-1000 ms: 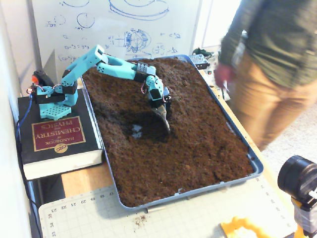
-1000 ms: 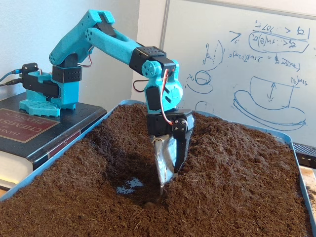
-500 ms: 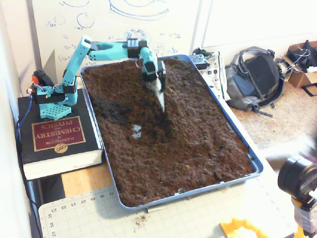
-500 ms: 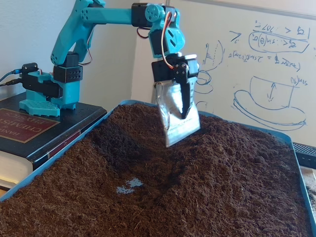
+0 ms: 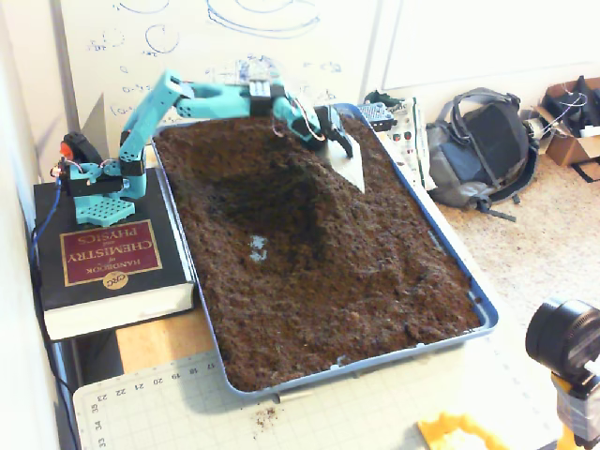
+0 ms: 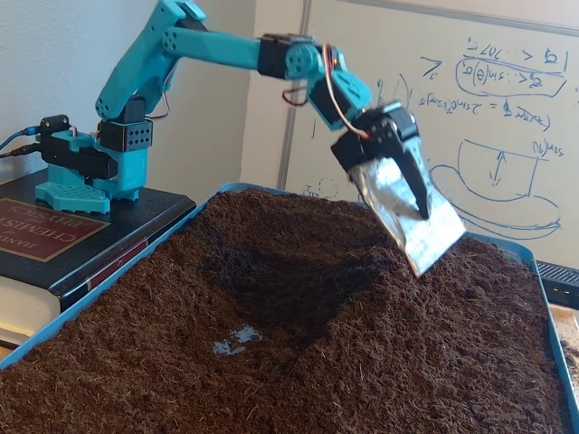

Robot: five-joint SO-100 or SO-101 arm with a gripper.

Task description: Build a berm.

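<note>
my tool clamped on metal scoop blade, lifted off soil | berm just below and beside blade tip | loose, crumbly, light: push under base, no pinching

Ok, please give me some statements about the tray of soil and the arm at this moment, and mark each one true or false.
1. The tool is lifted above the soil, not dug into it. True.
2. A silvery flat blade is fixed on the tool. True.
3. The soil covers the tray floor everywhere. False: a small blue patch of the floor shows in the dark hollow.
4. The arm's base stands on bare table. False: it stands on a thick book.
5. A person stands beside the tray. False: only a backpack lies on the floor there.
</note>
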